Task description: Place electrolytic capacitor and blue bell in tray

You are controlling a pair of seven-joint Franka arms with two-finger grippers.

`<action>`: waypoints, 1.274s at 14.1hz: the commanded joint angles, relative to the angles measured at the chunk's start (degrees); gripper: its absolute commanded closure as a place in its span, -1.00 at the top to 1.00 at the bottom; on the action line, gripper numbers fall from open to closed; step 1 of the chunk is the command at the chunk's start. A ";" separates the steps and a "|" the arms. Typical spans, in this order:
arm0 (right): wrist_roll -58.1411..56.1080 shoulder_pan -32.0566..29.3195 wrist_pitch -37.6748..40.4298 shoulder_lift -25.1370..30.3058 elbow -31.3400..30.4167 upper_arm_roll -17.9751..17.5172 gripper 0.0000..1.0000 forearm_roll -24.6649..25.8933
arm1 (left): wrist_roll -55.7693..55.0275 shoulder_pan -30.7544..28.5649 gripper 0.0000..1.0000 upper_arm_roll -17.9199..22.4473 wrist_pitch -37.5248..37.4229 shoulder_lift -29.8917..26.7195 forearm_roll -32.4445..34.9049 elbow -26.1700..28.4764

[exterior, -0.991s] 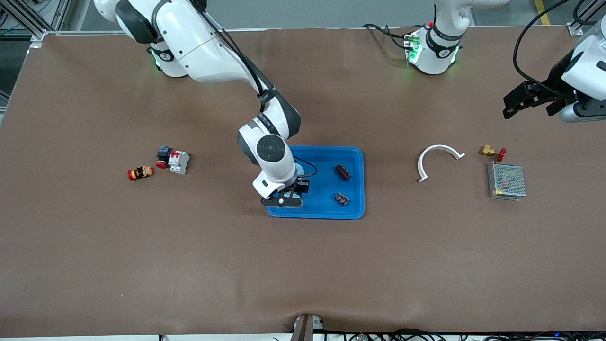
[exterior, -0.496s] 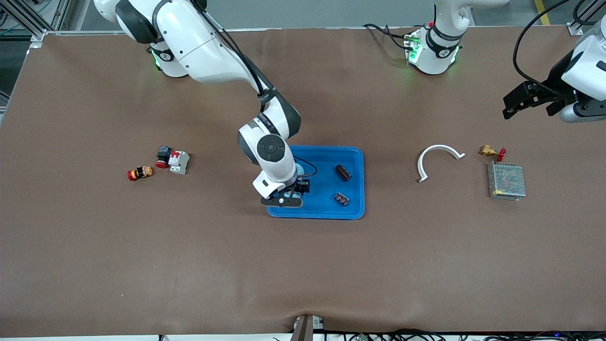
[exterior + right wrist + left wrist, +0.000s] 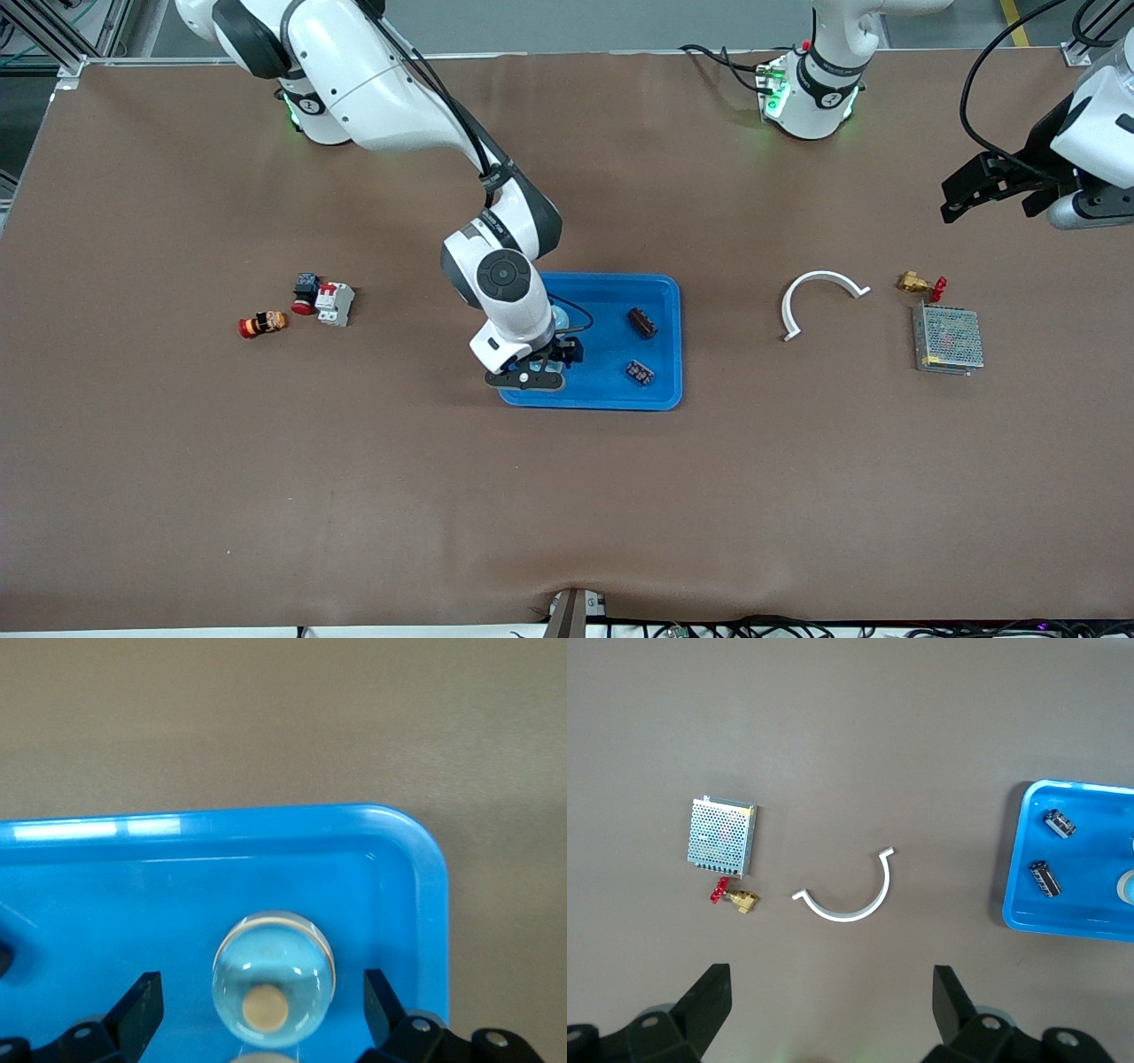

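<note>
Brown matting covers the table (image 3: 567, 496); both arms' jaws spread, right over the tray (image 3: 660, 394).

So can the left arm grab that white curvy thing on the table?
Probably yes. The left gripper hangs open above the white curved piece, which lies alone with nothing covering it.

A wide bench (image 3: 567, 496) covered in a matte brown mat fills almost the whole front view, evenly lit with soft shadows. Along the top edge of the frame runs a strip of grey floor (image 3: 611, 25), with a yellow painted line (image 3: 1014, 22) at the upper right. Silver aluminium framing (image 3: 44, 35) shows in the upper left corner. At the bottom edge, black cables (image 3: 753, 627) trail along the bench's rim, beside a small metal bracket (image 3: 574, 611) at centre.
</note>
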State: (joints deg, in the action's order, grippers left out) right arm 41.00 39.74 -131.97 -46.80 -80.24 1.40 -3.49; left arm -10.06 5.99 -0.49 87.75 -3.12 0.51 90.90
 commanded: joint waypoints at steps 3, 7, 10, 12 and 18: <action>-0.21 -0.28 13.99 10.56 -1.05 0.01 1.00 0.42 | 0.66 -0.02 1.00 0.14 0.75 -0.66 -0.77 0.68; -3.46 -2.12 26.39 22.94 -4.64 -0.08 1.00 -0.02 | 0.66 -0.02 1.00 0.14 0.75 -0.66 -0.86 0.68; -6.10 -3.26 27.99 33.49 -12.19 -0.08 1.00 -0.20 | 0.66 -0.02 1.00 0.14 0.75 -0.66 -0.86 0.68; -6.80 -3.79 29.74 38.69 -15.72 -0.08 1.00 -0.20 | 0.66 -0.10 1.00 0.14 0.75 -0.66 -0.86 0.68; -17.42 -10.63 38.00 49.42 -20.48 0.01 1.00 -0.20 | 0.66 -0.28 1.00 0.14 0.75 -0.66 -0.86 0.68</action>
State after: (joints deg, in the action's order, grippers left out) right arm 27.58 32.42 -94.98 -2.01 -97.02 1.94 -3.50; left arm -10.06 5.89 -0.48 87.95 -3.11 0.51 91.11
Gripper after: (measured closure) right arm 0.000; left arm 0.000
